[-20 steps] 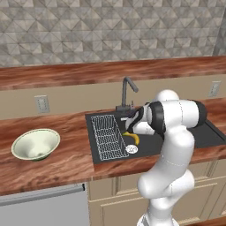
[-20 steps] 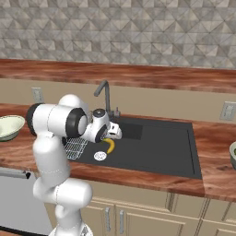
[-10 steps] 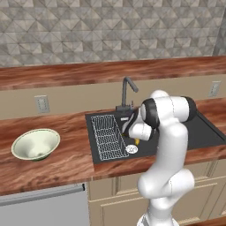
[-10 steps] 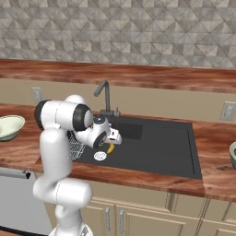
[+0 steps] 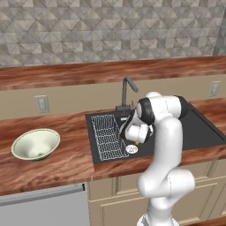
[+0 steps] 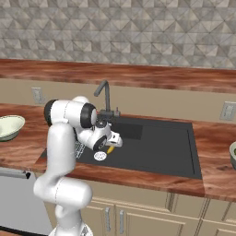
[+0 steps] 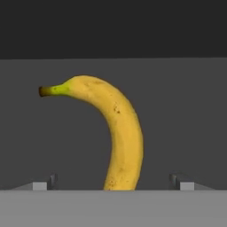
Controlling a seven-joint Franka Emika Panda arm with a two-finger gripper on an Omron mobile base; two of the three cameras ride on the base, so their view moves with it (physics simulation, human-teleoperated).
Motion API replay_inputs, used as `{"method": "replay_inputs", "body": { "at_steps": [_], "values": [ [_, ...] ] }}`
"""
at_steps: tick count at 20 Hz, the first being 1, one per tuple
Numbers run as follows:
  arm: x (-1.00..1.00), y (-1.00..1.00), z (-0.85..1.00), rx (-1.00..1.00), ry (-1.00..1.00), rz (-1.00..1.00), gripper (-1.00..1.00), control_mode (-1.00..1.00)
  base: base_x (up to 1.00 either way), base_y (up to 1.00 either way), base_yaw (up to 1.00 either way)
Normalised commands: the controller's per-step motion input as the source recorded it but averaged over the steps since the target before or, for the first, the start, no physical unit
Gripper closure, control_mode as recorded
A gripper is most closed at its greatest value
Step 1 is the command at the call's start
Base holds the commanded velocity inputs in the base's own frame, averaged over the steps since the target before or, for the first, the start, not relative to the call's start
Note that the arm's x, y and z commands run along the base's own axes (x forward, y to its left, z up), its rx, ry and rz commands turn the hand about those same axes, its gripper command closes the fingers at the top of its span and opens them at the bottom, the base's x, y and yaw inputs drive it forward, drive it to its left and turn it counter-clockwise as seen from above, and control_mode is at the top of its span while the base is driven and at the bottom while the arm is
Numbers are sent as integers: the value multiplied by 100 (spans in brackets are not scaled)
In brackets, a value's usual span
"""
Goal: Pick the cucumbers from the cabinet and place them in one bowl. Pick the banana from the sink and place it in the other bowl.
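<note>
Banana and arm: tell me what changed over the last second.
The arm lowered its open tool into the sink, down over the banana, which now lies between the fingertips, not gripped. The banana, the wire rack and the bowl have not moved.

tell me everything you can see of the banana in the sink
The banana is bright yellow with small brown specks, smooth-skinned and curved, ending in a greenish stem with a dark brown tip. It lies on the black floor of the sink, near the round drain and right of the wire rack. In the hand view it runs between the two fingertips of the open pincer, which hangs close over it without gripping. From the base views just a yellow sliver peeks out under the hand.
</note>
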Motion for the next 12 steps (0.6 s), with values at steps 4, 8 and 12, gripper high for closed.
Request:
{"method": "replay_inputs", "body": {
  "at_steps": [4,8,12],
  "values": [
    [30,-5,-33,0,0,0,-100,-100,0,0,0],
    [35,-7,-34,0,0,0,-100,-100,0,0,0],
    [37,-5,-38,0,0,0,-100,-100,0,0,0]
  ]
}}
